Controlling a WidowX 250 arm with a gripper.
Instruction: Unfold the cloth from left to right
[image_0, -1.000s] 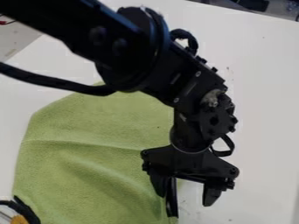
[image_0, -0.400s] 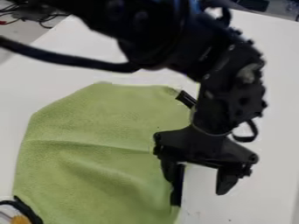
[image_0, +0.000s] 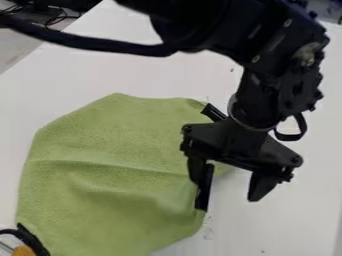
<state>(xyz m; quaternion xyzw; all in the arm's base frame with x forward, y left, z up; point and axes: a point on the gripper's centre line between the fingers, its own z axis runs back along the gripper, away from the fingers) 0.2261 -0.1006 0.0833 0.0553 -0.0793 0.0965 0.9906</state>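
The black gripper (image_0: 227, 196) hangs at the right side of the green cloth (image_0: 113, 170), its fingers spread wide apart. Its left finger overlaps the cloth's right edge, beside a dark strip, and the right finger is over the white surface. A bit of green shows between the fingers, just under the gripper's body. The cloth lies over the left and centre of the view, with a shallow crease across its middle and a rounded lower right edge. Whether the left finger presses on the cloth, I cannot tell.
A short black piece (image_0: 214, 112) is at the cloth's upper right edge. At the lower left, a black cable and an orange object (image_0: 24, 250) adjoin the cloth. The white table (image_0: 73, 90) extends around it, with dark cables beyond its upper left edge.
The gripper has moved right and up in the view, staying open. The cloth's lower right part has shifted up with it, and its edge there is now rounded.
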